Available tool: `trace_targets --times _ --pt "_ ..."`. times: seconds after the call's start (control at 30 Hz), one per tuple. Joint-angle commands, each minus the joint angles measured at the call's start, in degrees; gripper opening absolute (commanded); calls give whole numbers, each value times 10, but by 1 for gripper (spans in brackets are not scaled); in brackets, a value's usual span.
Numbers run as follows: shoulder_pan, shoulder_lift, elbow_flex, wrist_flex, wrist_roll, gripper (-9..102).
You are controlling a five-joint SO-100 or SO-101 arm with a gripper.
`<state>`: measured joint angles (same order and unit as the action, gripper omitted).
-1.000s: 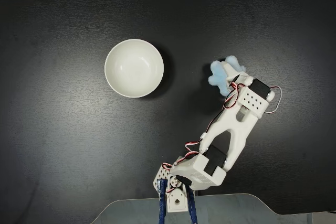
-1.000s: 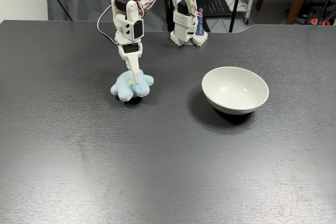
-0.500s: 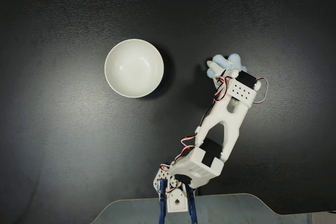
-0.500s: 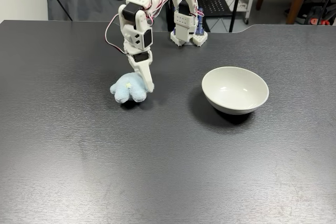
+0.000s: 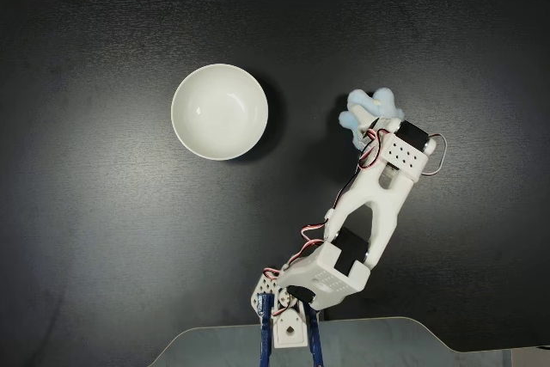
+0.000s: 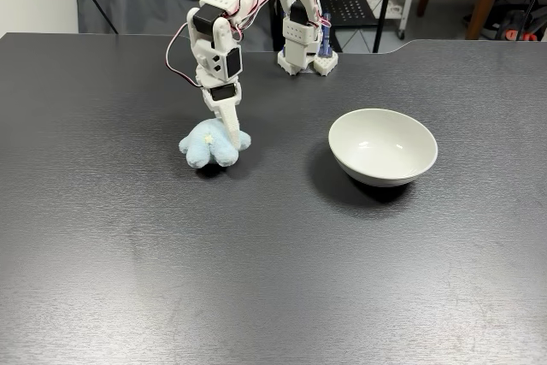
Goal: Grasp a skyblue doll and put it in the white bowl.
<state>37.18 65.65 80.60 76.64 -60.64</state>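
Pale-blue plush, top-down fixed view: the skyblue doll (image 5: 370,110) lay on the black table (image 5: 103,264), right of the white bowl (image 5: 219,112) and well apart from it.
Doll to jaws, same view: it poked out just beyond the wrist end of the arm (image 5: 369,212); the fingertips were hidden under the wrist.
Arm pose, same view: it reached from the base at the bottom edge up and to the right.
Side fixed view, doll: it sat on the table left of the bowl, lobes spread, with no clear long axis.
Side fixed view, jaws: the gripper (image 6: 230,132) pointed steeply down, its tip touching the doll's right side; the jaws were possibly partly parted, though their state could not be told.
Judgement: the doll needed centring between the fingers before closing.
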Motion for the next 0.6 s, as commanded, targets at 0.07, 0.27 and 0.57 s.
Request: trace_targets --times 0.07,0.27,0.57 --pt "9 13 -16 -69 5 59" --pt "26 14 -15 -161 5 59" --pt "38 13 -7 -157 5 59"
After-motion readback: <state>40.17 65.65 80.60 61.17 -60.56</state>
